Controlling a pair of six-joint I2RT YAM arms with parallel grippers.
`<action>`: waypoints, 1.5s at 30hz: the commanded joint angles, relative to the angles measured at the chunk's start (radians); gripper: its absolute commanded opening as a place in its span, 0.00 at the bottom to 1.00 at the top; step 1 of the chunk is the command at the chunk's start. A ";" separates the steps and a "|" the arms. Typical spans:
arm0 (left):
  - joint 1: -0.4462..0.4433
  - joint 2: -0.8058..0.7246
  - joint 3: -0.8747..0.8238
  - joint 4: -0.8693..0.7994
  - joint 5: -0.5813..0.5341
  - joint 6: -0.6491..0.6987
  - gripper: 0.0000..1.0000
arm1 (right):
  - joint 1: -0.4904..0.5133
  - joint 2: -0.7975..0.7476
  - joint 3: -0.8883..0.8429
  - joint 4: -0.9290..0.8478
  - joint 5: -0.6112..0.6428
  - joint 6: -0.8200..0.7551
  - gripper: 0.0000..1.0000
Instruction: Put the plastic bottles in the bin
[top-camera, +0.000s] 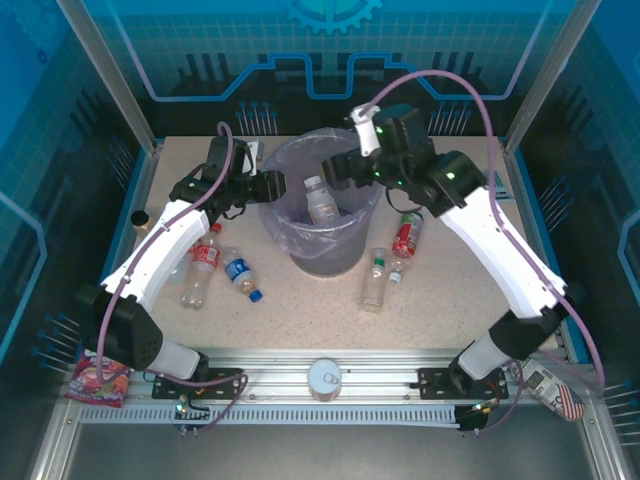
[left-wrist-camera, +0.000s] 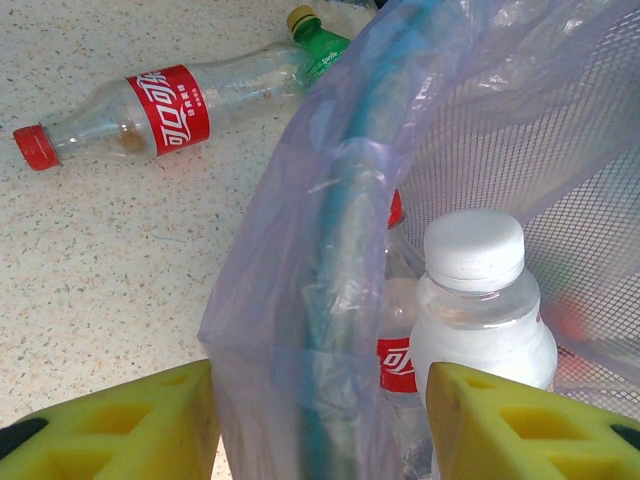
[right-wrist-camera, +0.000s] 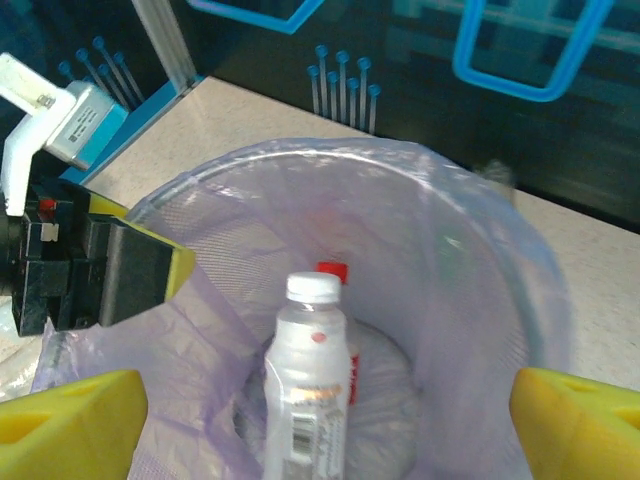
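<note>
Bottles are only partly dealt with. A white-capped bottle (right-wrist-camera: 308, 380) stands tilted inside the bin (top-camera: 328, 256), leaning by a red-capped bottle (right-wrist-camera: 333, 272) lower down. The right arm (top-camera: 470, 200) hangs over the bin's mouth, its jaws released and spread wide, one on each side of the white-capped bottle and touching nothing. The left arm (top-camera: 170, 225) reaches the bin's left rim. Its jaws sit astride the rim and the purple liner (left-wrist-camera: 270, 300), one outside and one inside, but I cannot tell whether they actually pinch.

On the tabletop (top-camera: 300, 320), a red-label bottle (top-camera: 203, 262) and a blue-label bottle (top-camera: 240, 273) lie left of the bin, and a cluster of bottles (top-camera: 390, 262) lies right of it.

The likely trouble is the liner. If the left arm draws away with plastic caught, it could drag the bag off the rim or tip the bin and spill what is inside. The right arm, pulling back low, could clip the rim. Later grabs on the right risk nudging the close-packed bottles so that they roll. The tin can (top-camera: 325, 378) and dark-lidded jar (top-camera: 140, 218) must stay out.
</note>
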 joint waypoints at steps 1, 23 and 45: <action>-0.004 -0.004 -0.021 -0.053 -0.022 0.038 0.56 | -0.055 -0.079 -0.075 -0.082 0.104 0.041 0.95; -0.004 0.011 -0.023 -0.051 -0.016 0.031 0.56 | -0.397 -0.103 -0.833 0.156 -0.190 0.209 0.94; -0.004 0.026 -0.020 -0.059 -0.016 0.040 0.56 | -0.356 0.085 -0.923 0.303 -0.085 0.265 0.90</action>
